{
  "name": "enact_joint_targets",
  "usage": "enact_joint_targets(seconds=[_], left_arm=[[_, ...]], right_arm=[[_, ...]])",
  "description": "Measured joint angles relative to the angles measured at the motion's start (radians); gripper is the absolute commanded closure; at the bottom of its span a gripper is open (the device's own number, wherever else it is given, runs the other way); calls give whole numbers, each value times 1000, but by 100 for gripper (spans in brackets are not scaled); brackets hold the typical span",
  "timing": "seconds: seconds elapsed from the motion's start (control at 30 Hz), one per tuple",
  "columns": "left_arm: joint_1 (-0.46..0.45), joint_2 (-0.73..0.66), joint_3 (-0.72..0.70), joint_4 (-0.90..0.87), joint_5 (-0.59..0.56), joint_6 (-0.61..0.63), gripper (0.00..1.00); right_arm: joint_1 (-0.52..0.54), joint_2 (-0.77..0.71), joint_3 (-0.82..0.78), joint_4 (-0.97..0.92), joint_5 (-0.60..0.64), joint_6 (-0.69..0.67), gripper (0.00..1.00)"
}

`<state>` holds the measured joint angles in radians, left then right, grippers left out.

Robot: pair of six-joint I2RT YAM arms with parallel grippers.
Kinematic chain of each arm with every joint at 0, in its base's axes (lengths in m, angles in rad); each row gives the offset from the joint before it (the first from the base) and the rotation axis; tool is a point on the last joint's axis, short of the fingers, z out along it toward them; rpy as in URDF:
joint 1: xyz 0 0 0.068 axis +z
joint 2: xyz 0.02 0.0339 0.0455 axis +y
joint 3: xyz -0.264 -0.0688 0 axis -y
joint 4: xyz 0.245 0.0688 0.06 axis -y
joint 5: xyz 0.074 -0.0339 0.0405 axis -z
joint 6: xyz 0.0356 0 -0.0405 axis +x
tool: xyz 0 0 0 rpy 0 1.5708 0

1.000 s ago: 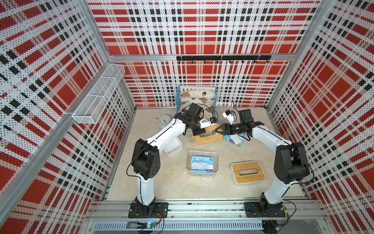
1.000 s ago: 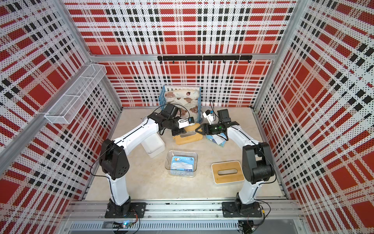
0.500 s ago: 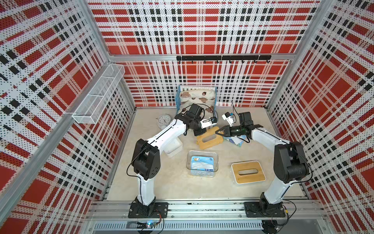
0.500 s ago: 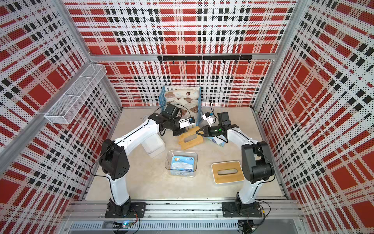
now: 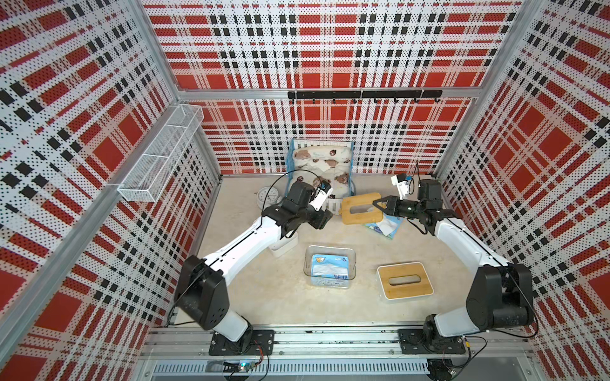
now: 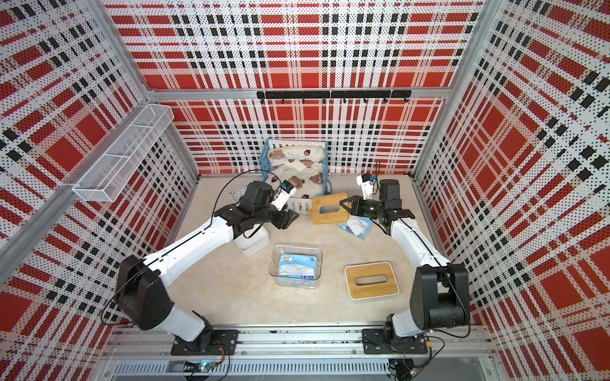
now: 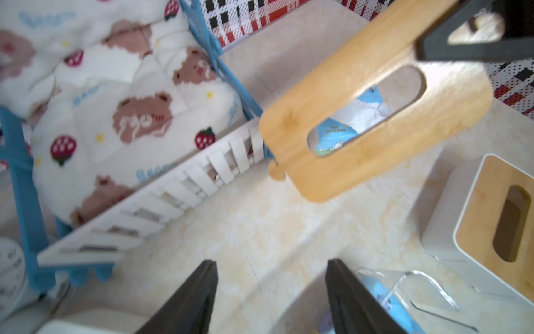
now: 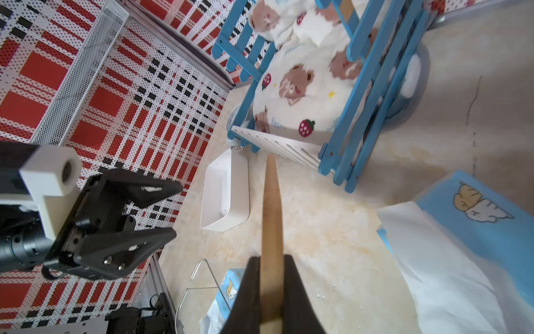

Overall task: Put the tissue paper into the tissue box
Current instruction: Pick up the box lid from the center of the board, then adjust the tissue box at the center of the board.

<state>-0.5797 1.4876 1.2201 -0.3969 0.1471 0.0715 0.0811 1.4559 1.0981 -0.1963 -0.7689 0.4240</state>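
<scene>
soft plastic wrap in light blue and white covers the tissue paper (image 5: 384, 227), so i judge the pack light, squashy and a little slick. pinched at one corner it would likely sag, and the loose white sheets at its top would probably pull out or tear if grabbed alone. the safer hold looks to be across its short width at mid-length, jaws pressing the wrapped sides rather than the tuft.

the pack lies flat on the table (image 5: 264, 297), just below and beside the right gripper (image 5: 379, 206). that gripper is clamped on the thin edge of a bamboo lid (image 5: 359, 219) and holds it raised above the pack. seen from the right wrist, the pack sits close beside the fingers, with a cartoon print on the blue wrap and crumpled white sheet spilling over it.

the left gripper (image 7: 270, 263) stands spread and empty. the lid's far end is ahead of it and not touching, and the pack's blue and white show through the lid's slot.

a second pack (image 5: 330, 269) rests inside a clear box (image 5: 305, 264), back toward the arm bases from both grippers. a white box base (image 5: 284, 247) sits open under the left forearm, likely the destination.
</scene>
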Motion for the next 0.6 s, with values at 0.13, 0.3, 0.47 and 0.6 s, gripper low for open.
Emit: enact_joint_targets(seconds=[0.13, 0.3, 0.47, 0.6], left_arm=[[-90, -129, -151, -4, -55, -1, 28], [-260, -84, -156, -53, -105, 139, 26], [-268, 92, -59, -132, -137, 227, 27], [-253, 184, -8, -164, -158, 263, 35]], right_arm=[[1, -24, -4, 4, 14, 6, 100], [1, -21, -55, 31, 12, 31, 100], [1, -22, -76, 21, 14, 24, 100], [1, -42, -76, -12, 26, -10, 100]])
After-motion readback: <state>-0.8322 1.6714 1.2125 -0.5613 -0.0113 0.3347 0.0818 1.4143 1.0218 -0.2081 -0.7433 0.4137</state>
